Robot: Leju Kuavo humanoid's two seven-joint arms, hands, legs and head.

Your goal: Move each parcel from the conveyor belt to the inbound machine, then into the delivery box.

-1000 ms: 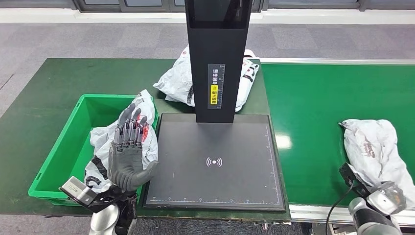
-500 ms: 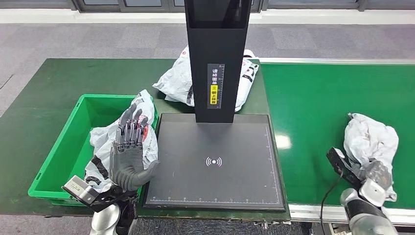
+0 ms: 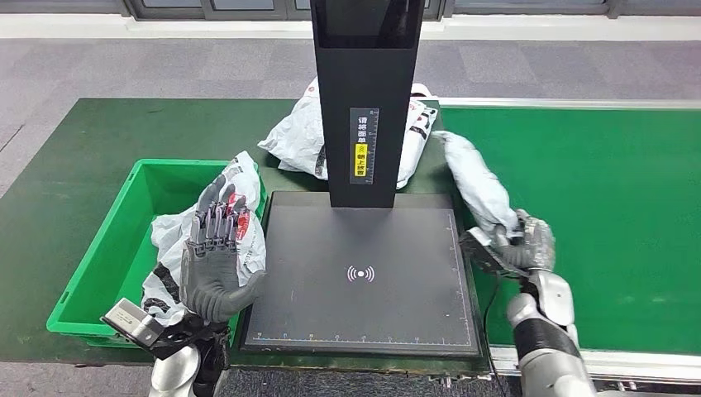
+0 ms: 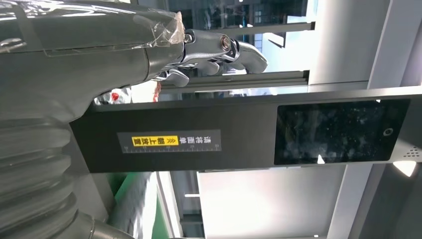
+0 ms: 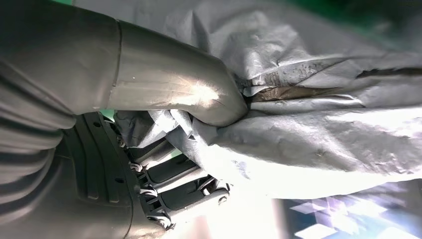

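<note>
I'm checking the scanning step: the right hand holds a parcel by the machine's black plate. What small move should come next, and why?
Probably carry the parcel leftward over the black plate. The right hand grips it at the plate's right edge, and nothing lies on the plate.

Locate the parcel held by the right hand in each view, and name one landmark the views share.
Head view: the grey parcel hangs at the scan pad's right edge, gripped by the right hand.
Left wrist view: not clearly identifiable.
Right wrist view: crumpled grey parcel against the thumb.
Shared landmark: black scanner column, head and left wrist views.
</note>
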